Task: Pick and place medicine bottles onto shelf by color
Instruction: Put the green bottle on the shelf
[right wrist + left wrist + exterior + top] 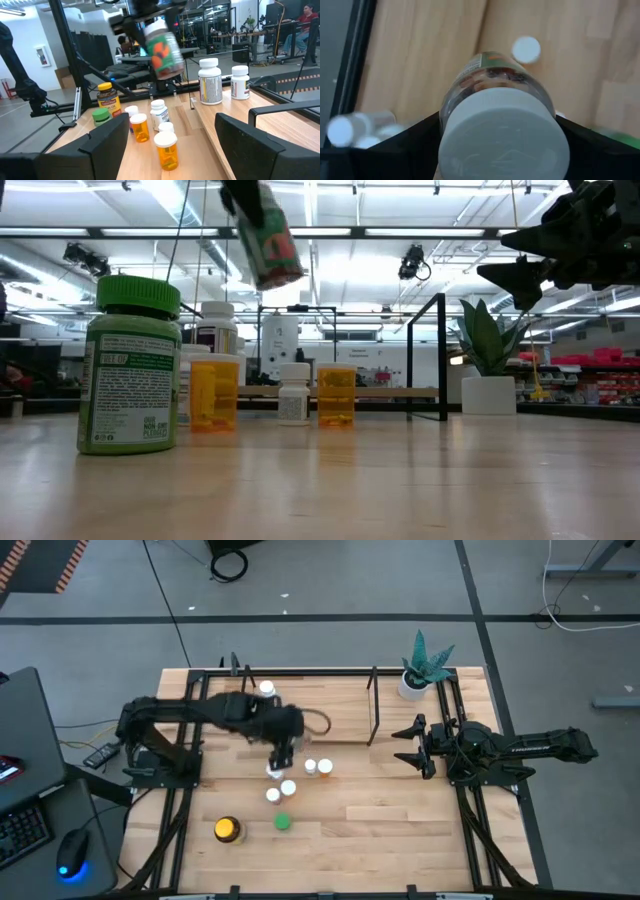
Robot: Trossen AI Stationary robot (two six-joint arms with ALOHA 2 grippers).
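Observation:
My left gripper (283, 752) hangs above the middle of the table, shut on a bottle with a white cap and a green and orange label (270, 242). Below it stand several small bottles: orange ones with white caps (213, 392), (336, 394) and a small white one (293, 393). A green bottle (283, 823) and an amber-yellow bottle (227, 830) stand nearer the near edge. The shelf (372, 705), thin black rods on a wood base, stands along the far edge with a white bottle (266, 688) on it. My right gripper (408, 745) waits open at the right. My left gripper pinches the labelled bottle at its cap end (502, 135), one finger (415, 140) on either side of it. The fingers come from above, pointing down. The bottle is lifted clear and hangs tilted below them (162, 45), bottom end down.
A white pot with a green plant (420, 670) stands at the far right corner beside the shelf. Two white bottles (210, 80), (240, 82) show in the right wrist view near the far side. Bare wood lies between the bottle cluster and my right gripper.

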